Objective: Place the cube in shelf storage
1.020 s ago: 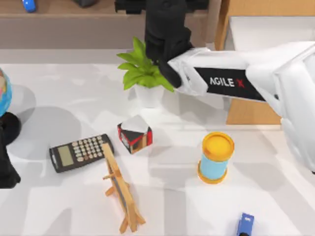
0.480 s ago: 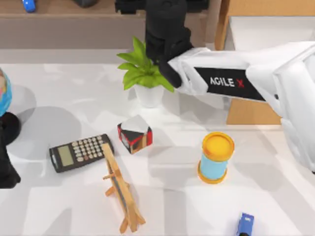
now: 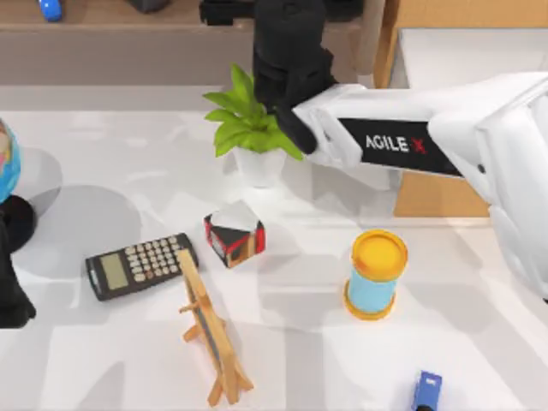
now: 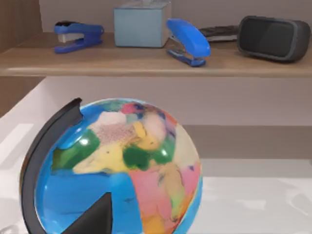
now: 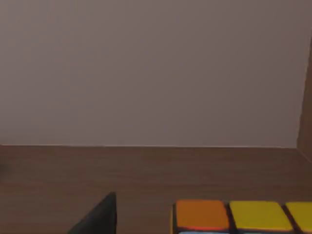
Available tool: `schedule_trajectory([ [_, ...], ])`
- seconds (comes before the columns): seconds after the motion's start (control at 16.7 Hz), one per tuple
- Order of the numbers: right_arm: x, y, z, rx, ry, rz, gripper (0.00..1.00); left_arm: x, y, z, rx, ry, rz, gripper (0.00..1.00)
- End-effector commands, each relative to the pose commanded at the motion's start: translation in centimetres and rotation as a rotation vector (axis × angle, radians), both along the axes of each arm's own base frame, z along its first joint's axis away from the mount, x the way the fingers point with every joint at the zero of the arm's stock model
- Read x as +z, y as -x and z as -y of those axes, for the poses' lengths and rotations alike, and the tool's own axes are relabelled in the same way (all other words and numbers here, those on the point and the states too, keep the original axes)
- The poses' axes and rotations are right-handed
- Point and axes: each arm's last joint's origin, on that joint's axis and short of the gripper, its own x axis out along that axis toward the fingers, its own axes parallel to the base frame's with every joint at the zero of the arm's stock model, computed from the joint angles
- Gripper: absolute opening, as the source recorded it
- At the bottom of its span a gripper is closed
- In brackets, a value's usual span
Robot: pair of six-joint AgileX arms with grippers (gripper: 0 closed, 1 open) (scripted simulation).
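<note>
The cube (image 5: 243, 217), showing orange and yellow tiles with dark grid lines, rests on the brown board of the shelf storage (image 5: 146, 170) in front of its plain back wall. My right gripper (image 3: 287, 38) reaches over the shelf storage (image 3: 111, 13) at the back of the table and hides the cube from above. In the right wrist view one dark finger (image 5: 100, 217) stands a gap away from the cube's side, so the gripper is open. My left gripper (image 3: 8, 291) is parked at the table's left edge, open, beside the globe (image 4: 117, 170).
A potted plant (image 3: 248, 128) stands just in front of my right arm. A red, black and white block (image 3: 234, 233), a calculator (image 3: 139, 265), a wooden stand (image 3: 210, 330), a yellow-lidded blue can (image 3: 377, 274) and a small blue item (image 3: 426, 390) sit on the table. A light-wood cabinet (image 3: 428, 197) is at the right.
My right arm has shifted very slightly over the shelf. Nothing else has moved.
</note>
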Motion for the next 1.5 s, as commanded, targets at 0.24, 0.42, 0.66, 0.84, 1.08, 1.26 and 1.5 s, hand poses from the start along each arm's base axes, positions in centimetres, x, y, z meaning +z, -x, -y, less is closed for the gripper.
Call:
schedule_trajectory([
  [0.24,1.2,2.6,-0.2,0.081,0.059,0.082,1.00,0.0,0.0,0.0,0.000,0.000,0.000,1.00],
  [0.42,2.0,5.6,1.3,0.125,0.139,0.196,1.00,0.0,0.0,0.0,0.000,0.000,0.000,1.00],
  [0.66,1.6,10.9,5.8,0.117,0.320,0.337,1.00,0.0,0.0,0.0,0.000,0.000,0.000,1.00],
  [0.84,0.2,14.7,10.0,0.077,0.526,0.380,1.00,0.0,0.0,0.0,0.000,0.000,0.000,1.00],
  [1.08,-2.0,19.6,15.4,0.023,0.848,0.360,1.00,0.0,0.0,0.0,0.000,0.000,0.000,1.00],
  [1.26,-3.9,22.2,19.0,-0.009,1.113,0.277,1.00,0.0,0.0,0.0,0.000,0.000,0.000,1.00],
  [1.5,-6.4,23.2,23.2,-0.067,1.420,0.072,1.00,0.0,0.0,0.0,0.000,0.000,0.000,1.00],
])
